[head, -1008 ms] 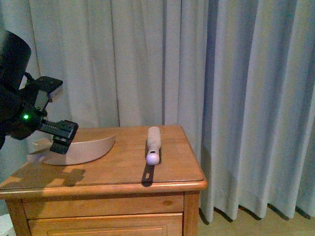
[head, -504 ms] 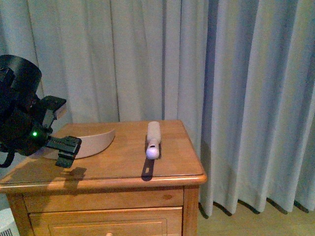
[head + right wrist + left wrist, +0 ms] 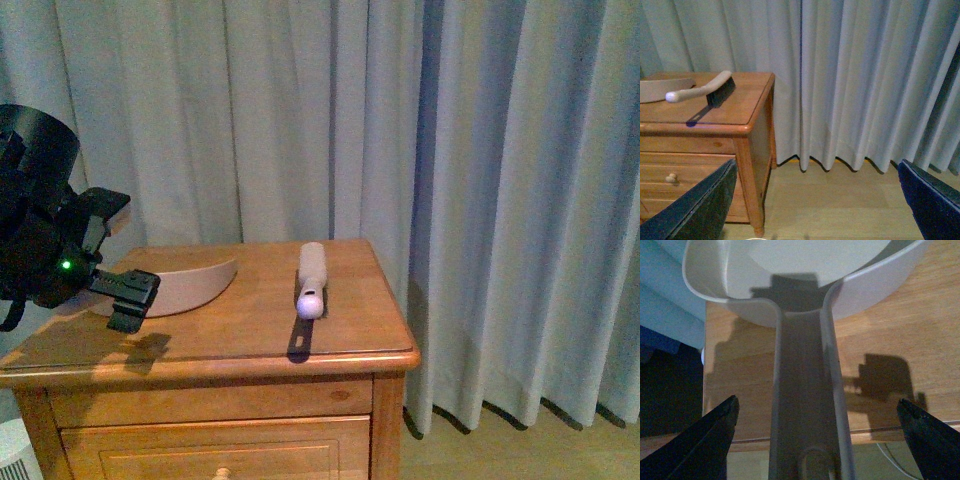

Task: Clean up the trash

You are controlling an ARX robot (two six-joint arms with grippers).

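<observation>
No trash shows in any view. The pinkish-beige dustpan (image 3: pixel 185 283) lies at the left of the wooden nightstand (image 3: pixel 340 352), its handle reaching toward the left edge. My left gripper (image 3: pixel 117 252) is open at that handle end. In the left wrist view the dustpan handle (image 3: pixel 802 390) runs between the wide-apart fingers of my left gripper (image 3: pixel 816 402) without touching them. A hand brush (image 3: pixel 310 279) lies on the right part of the top. My right gripper (image 3: pixel 816 162) is open over the floor beside the nightstand, holding nothing.
Grey curtains (image 3: pixel 450 180) hang behind and to the right of the nightstand. The nightstand has drawers (image 3: pixel 675 175) on its front. Bare wood floor (image 3: pixel 840 200) lies to its right. The dustpan (image 3: pixel 662 89) and the brush (image 3: pixel 705 90) also show in the right wrist view.
My left arm has swung lower and settled at the dustpan's handle end. The front view has shifted a little, so the nightstand sits higher in it. Dustpan and brush have stayed put.
</observation>
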